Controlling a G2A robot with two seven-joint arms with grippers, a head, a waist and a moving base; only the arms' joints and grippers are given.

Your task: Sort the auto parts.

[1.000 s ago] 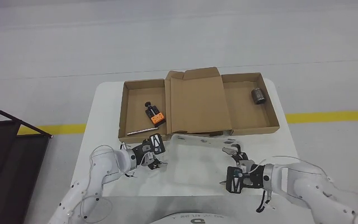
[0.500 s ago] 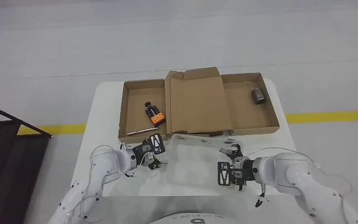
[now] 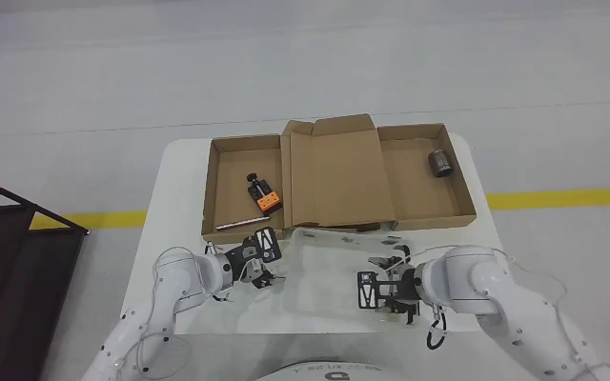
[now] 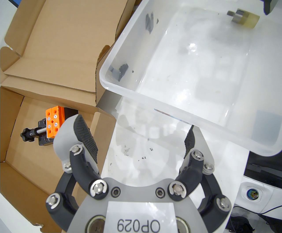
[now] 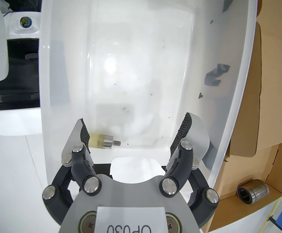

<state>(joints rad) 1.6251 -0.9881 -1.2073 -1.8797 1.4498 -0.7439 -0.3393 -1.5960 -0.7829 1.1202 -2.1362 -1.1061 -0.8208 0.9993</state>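
A clear plastic bin (image 3: 324, 276) sits on the white table in front of a cardboard box (image 3: 338, 171). Inside the bin (image 5: 136, 66) lies a small cream-and-metal stud (image 5: 102, 141), close to one finger of my right gripper (image 5: 134, 134), which is open at the bin's end. The stud (image 4: 242, 16) lies far across the bin (image 4: 187, 61) from my left gripper (image 4: 137, 141), which is open and empty beside the bin's near wall. In the top view the left gripper (image 3: 270, 271) and right gripper (image 3: 379, 286) flank the bin.
The box's left compartment holds an orange-and-black clamp (image 3: 262, 193) and a thin rod (image 3: 240, 224). Its right compartment holds a metal cylinder bearing (image 3: 439, 162). A folded flap (image 3: 338, 171) covers the middle. Dark scraps (image 5: 212, 76) cling to the bin wall.
My right gripper has swung left and turned toward the bin's end. The left arm has stayed where it was.
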